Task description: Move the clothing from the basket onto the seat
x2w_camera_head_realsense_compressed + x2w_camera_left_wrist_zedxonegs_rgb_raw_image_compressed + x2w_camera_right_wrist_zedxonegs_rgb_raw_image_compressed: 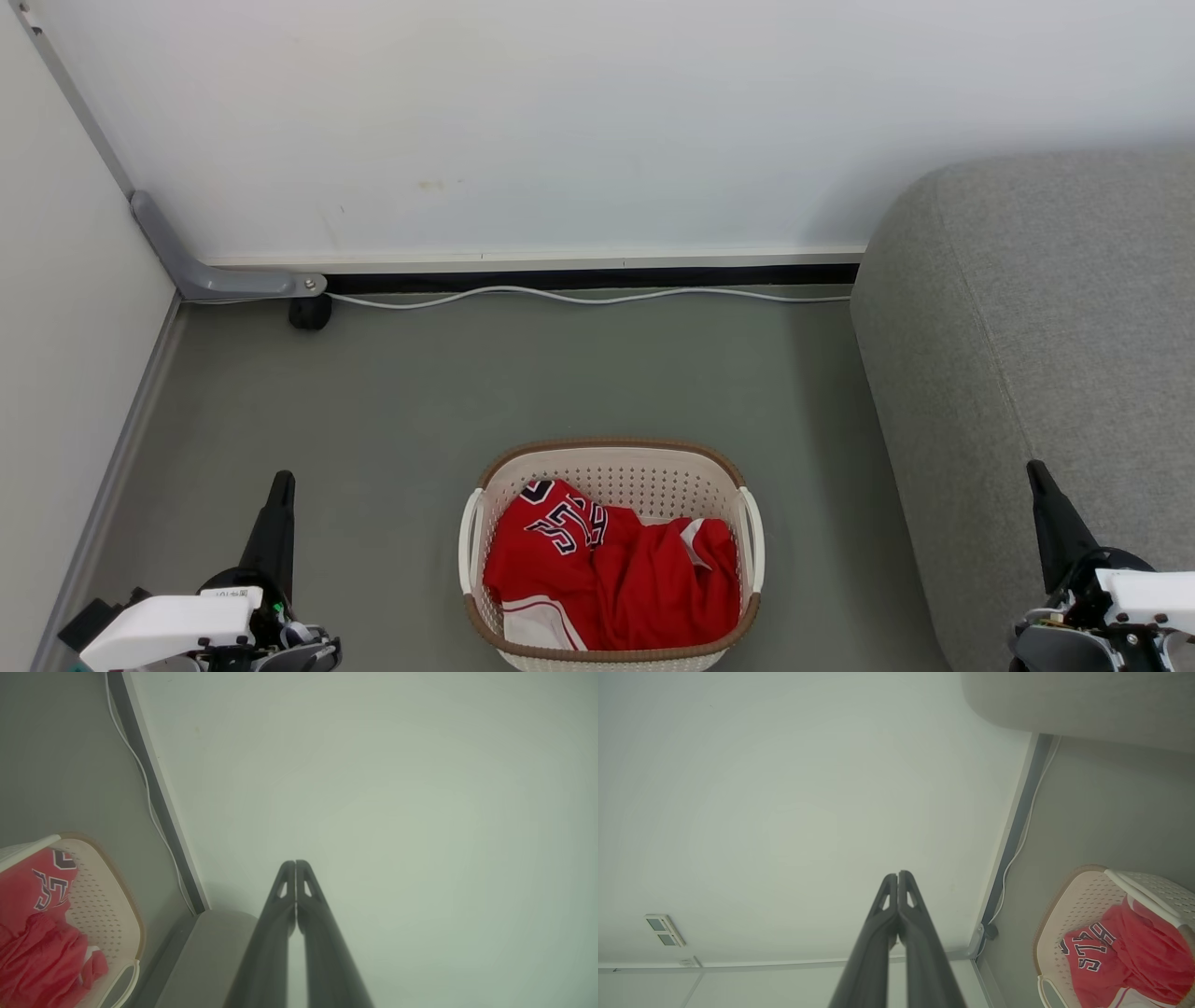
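The left pincer [282, 480] stands at 7 o'clock in the head view, pressed shut with its two dark fingers meeting at one tip and nothing between them. It points up the picture over bare floor [373, 401]. In its own wrist view the left pincer [295, 862] shows the same closed tips, set against the pale wall [397, 788]. The right pincer [1034, 469] stands at 5 o'clock in the head view, also shut and empty, its tip lying over the near edge of the seat [1046, 327]. The right wrist view shows the right pincer [897, 873] with fingers pressed together. Between the two arms, at 6 o'clock and well apart from both, the basket [611, 446] sits on the floor. All the clothing [644, 579] lies inside it: crumpled red pieces, one with black-white lettering at 11 o'clock, and a white part with red stripes at 7 o'clock. The seat is at 3 o'clock, near the basket but not touching it, and nothing lies on the part that shows. From the left wrist the basket [110, 891] and clothing [32, 933] lie at 8 o'clock. From the right wrist the basket [1069, 900] and clothing [1134, 956] lie at 4 o'clock, with the seat [1064, 704] at 1 o'clock. At 12 o'clock in the head view a white cable [560, 297] runs along the foot of the wall.
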`<state>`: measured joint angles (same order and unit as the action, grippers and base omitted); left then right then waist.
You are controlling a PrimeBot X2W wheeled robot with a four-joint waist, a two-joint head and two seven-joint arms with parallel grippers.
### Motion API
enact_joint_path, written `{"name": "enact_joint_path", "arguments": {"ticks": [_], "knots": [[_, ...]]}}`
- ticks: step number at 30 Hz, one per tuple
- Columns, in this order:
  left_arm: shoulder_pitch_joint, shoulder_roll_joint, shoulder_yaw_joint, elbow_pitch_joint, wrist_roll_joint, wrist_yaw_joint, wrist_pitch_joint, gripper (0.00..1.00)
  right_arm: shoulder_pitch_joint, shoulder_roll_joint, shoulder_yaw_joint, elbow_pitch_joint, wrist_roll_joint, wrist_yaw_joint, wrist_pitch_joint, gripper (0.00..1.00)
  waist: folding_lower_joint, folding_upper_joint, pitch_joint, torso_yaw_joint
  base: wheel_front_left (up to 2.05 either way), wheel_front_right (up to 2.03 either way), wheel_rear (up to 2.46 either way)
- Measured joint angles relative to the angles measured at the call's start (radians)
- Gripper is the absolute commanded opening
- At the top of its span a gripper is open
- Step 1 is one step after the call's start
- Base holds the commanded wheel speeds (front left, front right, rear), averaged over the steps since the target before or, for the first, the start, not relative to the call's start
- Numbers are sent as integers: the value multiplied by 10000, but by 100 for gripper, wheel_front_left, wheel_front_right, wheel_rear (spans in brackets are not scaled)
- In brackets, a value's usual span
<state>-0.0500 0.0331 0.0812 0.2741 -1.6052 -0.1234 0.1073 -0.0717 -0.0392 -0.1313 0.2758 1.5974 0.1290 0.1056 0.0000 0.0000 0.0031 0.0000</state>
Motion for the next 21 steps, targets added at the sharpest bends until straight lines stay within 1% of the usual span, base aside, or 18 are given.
{"name": "enact_joint_path", "arguments": {"ticks": [16,17,21], "knots": [[0,0,0,0,0,0,0,0,0,0,0,0,0,0,0,0,0,0,0,0,0,0,0],[11,-10,-4,21,0,2,-2,100,6,6,4,19,-2,0,-2,100,0,0,0,0,0,0,0],[355,-203,-25,510,2,15,-8,100,314,182,65,477,-8,0,-2,100,0,0,3,-1,0,0,0]]}}
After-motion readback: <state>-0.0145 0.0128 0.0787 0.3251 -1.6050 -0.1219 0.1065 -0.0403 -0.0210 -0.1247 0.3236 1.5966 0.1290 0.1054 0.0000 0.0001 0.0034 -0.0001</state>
